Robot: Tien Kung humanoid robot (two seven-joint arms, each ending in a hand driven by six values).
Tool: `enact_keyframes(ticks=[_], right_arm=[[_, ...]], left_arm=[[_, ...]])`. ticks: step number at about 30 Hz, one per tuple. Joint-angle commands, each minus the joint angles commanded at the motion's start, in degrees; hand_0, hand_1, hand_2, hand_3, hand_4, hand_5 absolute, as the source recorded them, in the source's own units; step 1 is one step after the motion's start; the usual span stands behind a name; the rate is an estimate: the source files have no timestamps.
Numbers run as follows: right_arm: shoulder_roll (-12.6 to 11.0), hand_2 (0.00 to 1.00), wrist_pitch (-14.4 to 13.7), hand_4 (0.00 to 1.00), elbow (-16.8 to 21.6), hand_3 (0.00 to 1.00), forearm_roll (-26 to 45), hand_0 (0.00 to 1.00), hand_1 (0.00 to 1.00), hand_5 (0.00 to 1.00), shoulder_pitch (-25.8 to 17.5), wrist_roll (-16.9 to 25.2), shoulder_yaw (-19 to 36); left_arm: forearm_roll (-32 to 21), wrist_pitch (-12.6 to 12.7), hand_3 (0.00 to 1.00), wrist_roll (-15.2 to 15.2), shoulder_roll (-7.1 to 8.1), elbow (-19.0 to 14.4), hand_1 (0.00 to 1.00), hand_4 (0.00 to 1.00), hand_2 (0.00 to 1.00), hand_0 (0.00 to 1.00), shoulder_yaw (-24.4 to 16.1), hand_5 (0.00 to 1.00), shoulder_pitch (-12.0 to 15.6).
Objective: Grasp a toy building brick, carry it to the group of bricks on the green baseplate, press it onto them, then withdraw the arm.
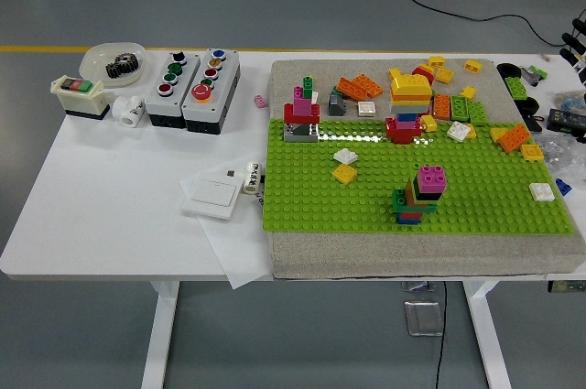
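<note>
Only part of a robot hand in shot, so can't tell its state. Loose bricks (pixel 455 107) scattered behind green baseplate (pixel 302 197); stack (pixel 421 193) near front. Bricks probably light, rigid, slick plastic: pinch flat sides, not studs.

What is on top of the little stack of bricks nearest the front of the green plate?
A magenta brick tops the stack on the green baseplate; black, orange and green bricks show beneath. Lower layers are partly hidden.
</note>
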Motion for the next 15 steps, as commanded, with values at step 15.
enact_keyframes(ticks=[15], right_arm=[[-0.2, 0.871, 0.5, 0.998, 0.2, 0.889, -0.7, 0.941, 0.853, 0.896, 0.1, -1.1, -0.4]], left_arm=[[-0.3, 0.1, 0.597, -0.1, 0.01, 0.0, 0.557, 0.643, 0.644, 0.490, 0.2, 0.701, 0.0]])
